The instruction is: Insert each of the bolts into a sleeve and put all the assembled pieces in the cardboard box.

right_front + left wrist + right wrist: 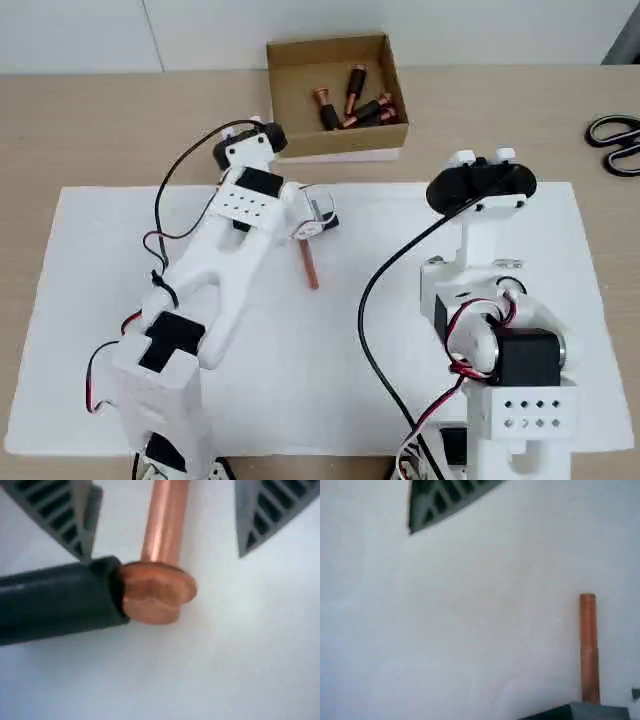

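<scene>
Our left gripper [162,555] gapes astride the bolt [157,592], ready to pinch it beside the sleeve [55,602]. Our right gripper [481,182] is not clenched.

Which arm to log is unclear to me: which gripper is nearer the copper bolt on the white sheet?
Left. The left gripper hangs open astride the bolt near its head end; the right gripper sits well off to one side of it.

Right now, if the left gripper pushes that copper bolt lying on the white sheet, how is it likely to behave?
The copper bolt looks like rigid metal, so it probably won't bend. Its round, smooth shank would likely roll, swinging around the wider head. The glossy surface may slip in the open left gripper.
</scene>
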{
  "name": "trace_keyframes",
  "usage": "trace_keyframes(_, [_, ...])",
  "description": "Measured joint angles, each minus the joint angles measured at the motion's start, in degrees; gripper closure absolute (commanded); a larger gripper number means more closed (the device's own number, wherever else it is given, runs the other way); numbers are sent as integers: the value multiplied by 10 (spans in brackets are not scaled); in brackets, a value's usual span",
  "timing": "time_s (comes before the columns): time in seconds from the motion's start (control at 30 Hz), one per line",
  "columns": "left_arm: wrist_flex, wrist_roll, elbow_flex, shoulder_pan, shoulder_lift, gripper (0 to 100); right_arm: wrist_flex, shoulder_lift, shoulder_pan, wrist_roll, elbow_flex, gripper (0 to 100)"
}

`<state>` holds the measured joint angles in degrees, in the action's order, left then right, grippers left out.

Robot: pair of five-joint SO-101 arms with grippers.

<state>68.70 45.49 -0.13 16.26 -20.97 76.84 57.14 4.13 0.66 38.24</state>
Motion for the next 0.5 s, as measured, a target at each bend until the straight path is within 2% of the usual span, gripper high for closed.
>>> trace_keyframes(0.17, [-21,0,12,0,1,820,0,0,0,0,0,812])
trace_keyframes(0.5, [-10,0,15,2,1,820,0,0,0,0,0,812])
